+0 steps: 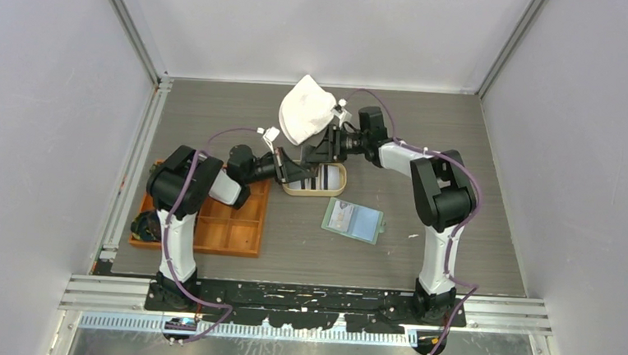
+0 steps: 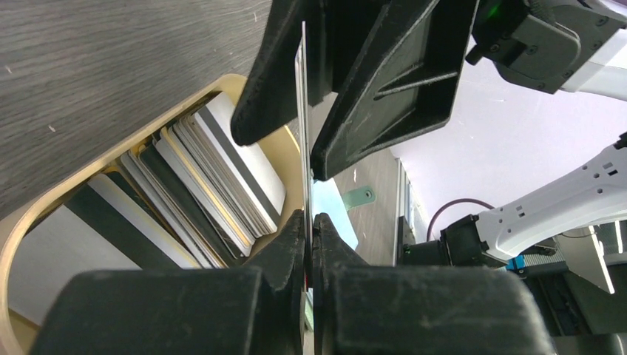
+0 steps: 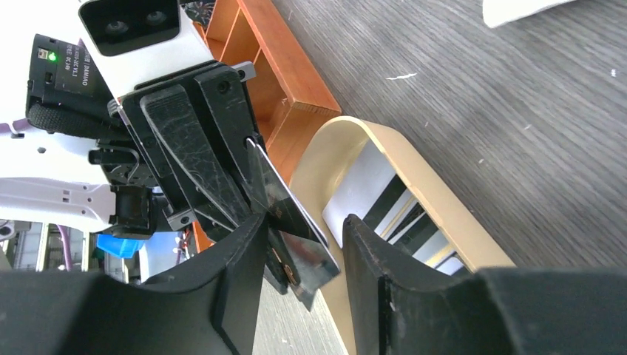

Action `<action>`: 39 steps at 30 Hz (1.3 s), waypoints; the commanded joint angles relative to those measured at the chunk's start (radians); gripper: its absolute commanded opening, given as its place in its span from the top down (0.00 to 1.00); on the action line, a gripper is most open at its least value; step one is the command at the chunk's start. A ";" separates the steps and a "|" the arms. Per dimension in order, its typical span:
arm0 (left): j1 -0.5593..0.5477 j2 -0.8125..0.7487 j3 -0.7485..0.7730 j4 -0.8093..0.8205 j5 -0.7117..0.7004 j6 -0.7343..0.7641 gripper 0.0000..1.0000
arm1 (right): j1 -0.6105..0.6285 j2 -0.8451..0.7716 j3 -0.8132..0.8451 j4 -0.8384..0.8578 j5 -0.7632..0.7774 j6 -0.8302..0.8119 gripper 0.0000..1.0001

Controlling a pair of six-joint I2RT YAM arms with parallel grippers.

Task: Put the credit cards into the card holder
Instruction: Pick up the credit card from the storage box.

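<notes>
Our left gripper is clamping tight on 1 credit card. Our right gripper, jaws half parted, is holding nothing; we are closing it on the card.

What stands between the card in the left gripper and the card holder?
Only the right gripper: its open fingers flank the card that the left gripper pinches above the card holder. Nothing visible lies between tray and open card holder.

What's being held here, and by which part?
A credit card, pinched at one end by the left end effector; the right end effector stands open around it.
</notes>
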 commanded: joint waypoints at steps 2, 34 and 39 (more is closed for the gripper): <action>-0.012 -0.040 0.018 0.031 0.005 0.036 1.00 | 0.023 -0.051 0.035 0.019 0.043 -0.006 0.56; 0.058 -0.106 -0.083 0.173 -0.084 0.043 0.50 | -0.030 -0.058 0.059 -0.235 -0.119 -0.345 0.96; 0.058 -0.156 -0.116 0.173 -0.142 0.142 0.48 | -0.029 -0.051 0.101 -0.378 -0.113 -0.562 0.96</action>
